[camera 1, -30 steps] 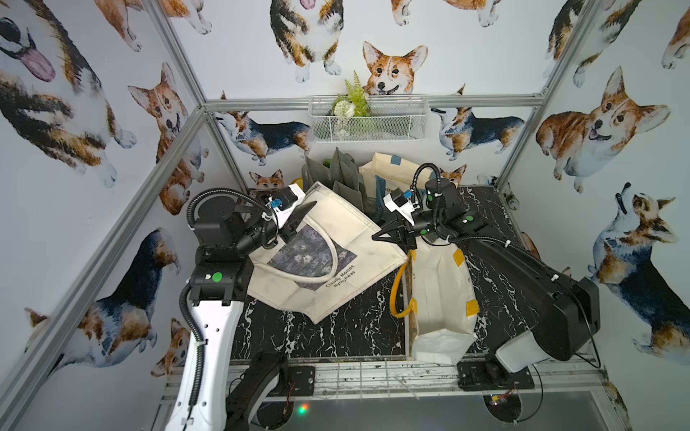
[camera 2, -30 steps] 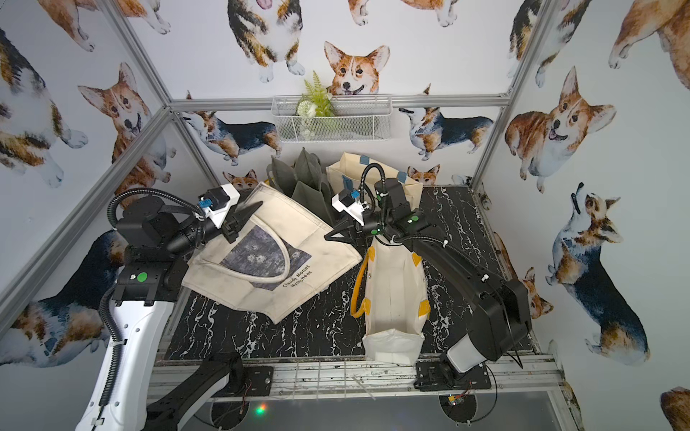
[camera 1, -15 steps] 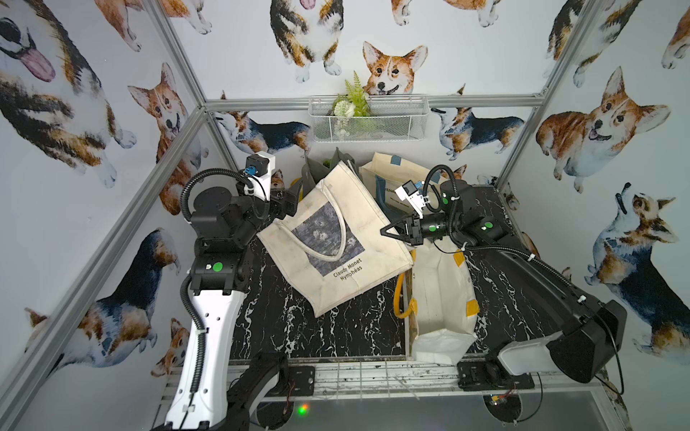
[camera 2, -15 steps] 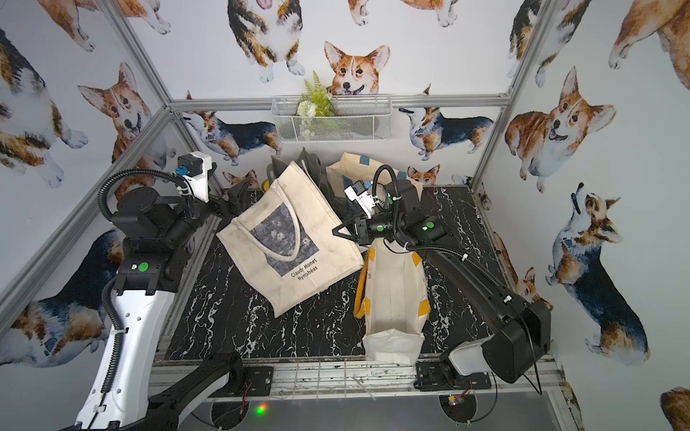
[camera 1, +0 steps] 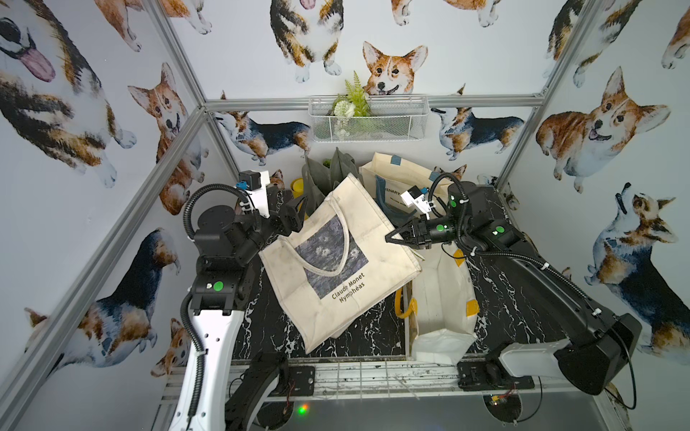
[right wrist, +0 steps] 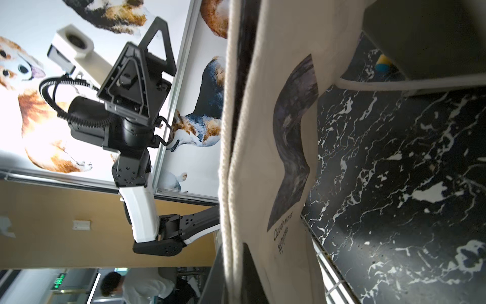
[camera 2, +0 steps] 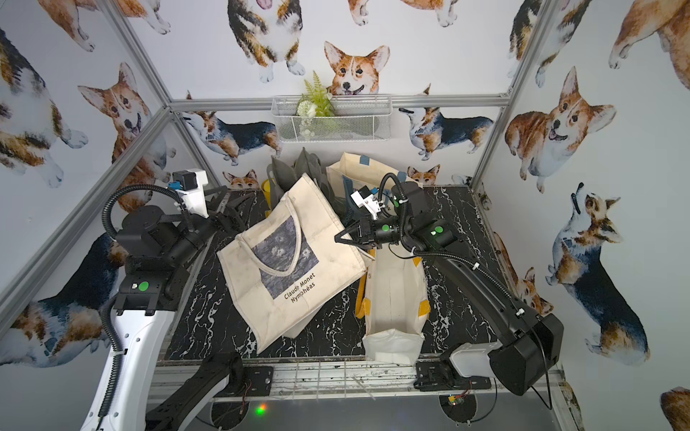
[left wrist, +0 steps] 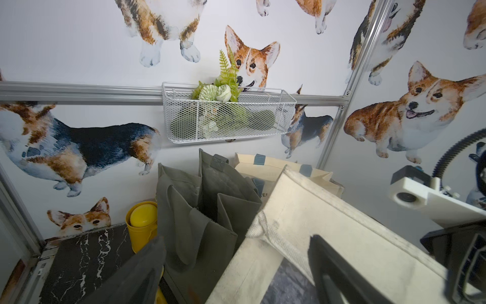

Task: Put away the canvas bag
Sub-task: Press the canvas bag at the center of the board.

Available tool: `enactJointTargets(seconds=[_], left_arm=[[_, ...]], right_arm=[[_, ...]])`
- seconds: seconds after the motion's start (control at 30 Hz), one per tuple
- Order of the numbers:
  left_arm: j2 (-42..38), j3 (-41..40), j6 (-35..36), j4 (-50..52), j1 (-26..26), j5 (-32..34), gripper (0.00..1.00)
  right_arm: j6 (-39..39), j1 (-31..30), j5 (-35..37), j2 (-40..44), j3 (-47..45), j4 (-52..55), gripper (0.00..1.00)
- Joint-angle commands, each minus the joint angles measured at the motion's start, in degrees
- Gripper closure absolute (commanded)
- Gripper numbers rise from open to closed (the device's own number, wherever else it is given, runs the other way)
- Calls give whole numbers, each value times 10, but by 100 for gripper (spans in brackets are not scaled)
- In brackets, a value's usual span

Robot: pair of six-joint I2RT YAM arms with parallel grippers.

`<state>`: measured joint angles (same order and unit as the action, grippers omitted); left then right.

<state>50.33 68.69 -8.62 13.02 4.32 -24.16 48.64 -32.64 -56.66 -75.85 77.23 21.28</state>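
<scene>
The canvas bag [camera 1: 336, 261] [camera 2: 287, 261] is cream with a grey-blue Monet print. It hangs tilted over the black marble table in both top views. My right gripper [camera 1: 390, 237] [camera 2: 338, 240] is shut on the bag's right edge. The right wrist view shows the bag's edges pinched in my right gripper [right wrist: 232, 276], with the bag's printed side [right wrist: 263, 158] falling away beside it. My left gripper [camera 1: 293, 214] [camera 2: 231, 209] stands open at the bag's upper left corner, apart from it. In the left wrist view the bag's top edge [left wrist: 328, 218] lies between and beyond its open fingers [left wrist: 147, 268].
A white bag with yellow handles [camera 1: 440, 298] lies on the table's right half, partly under the canvas bag. Grey-green bags [camera 1: 328, 175], a cream bag with blue handles [camera 1: 395, 179] and a yellow canister [left wrist: 143, 223] stand at the back wall. A wire basket [camera 1: 367, 119] hangs above them.
My left gripper has opened, let go of the bag's corner and drawn back. The bag has swung round and now hangs from the right gripper, which moved right.
</scene>
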Motion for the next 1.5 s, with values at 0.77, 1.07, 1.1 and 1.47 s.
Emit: enactJointTargets(seconds=[0.77, 1.07, 1.1, 1.47], left_arm=[[-31, -107, 268, 21, 638, 504, 19], [12, -146, 289, -52, 742, 582, 17], [17, -149, 288, -60, 753, 594, 17], [67, -271, 340, -279, 835, 795, 15]], right_arm=[[331, 15, 203, 19, -46, -37, 100], [403, 4, 250, 38, -81, -89, 100], [412, 0, 253, 38, -85, -95, 100], [452, -25, 271, 44, -79, -108, 100]])
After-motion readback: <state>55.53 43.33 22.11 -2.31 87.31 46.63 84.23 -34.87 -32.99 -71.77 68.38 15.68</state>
